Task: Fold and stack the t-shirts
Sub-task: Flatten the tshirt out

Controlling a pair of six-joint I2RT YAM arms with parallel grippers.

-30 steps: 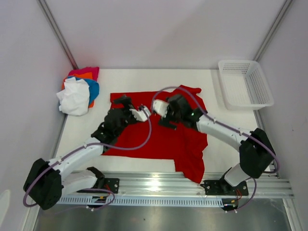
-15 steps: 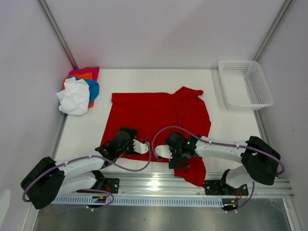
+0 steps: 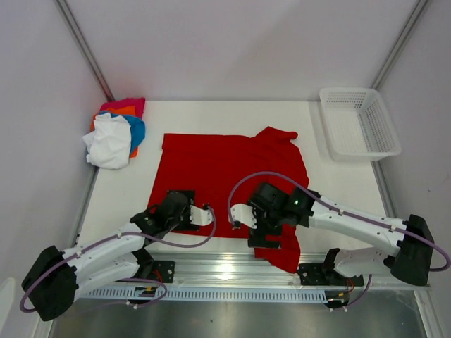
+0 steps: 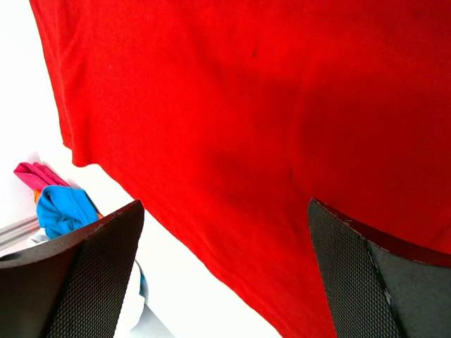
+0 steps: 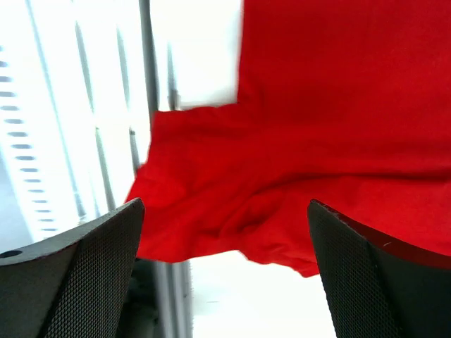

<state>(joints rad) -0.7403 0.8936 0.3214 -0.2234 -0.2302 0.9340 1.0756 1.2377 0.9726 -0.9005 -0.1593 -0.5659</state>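
A: Red t-shirt (image 3: 225,165), position?
B: Spread flat mid-surface (image 3: 331,184). Near right corner is rumpled and droops over the front rail (image 3: 211,271).
A: Tools?
B: Left tool (image 3: 205,215) and right tool (image 3: 237,217) both spread wide, nothing between the fingers. Side by side over the near hem. Contact with cloth: cannot tell.
A: The rest?
B: Heap of t-shirts (image 3: 113,137), white on top, far left corner. Mesh basket (image 3: 359,123) far right.

Left pincer (image 3: 204,215), right pincer (image 3: 239,215): jaws apart.
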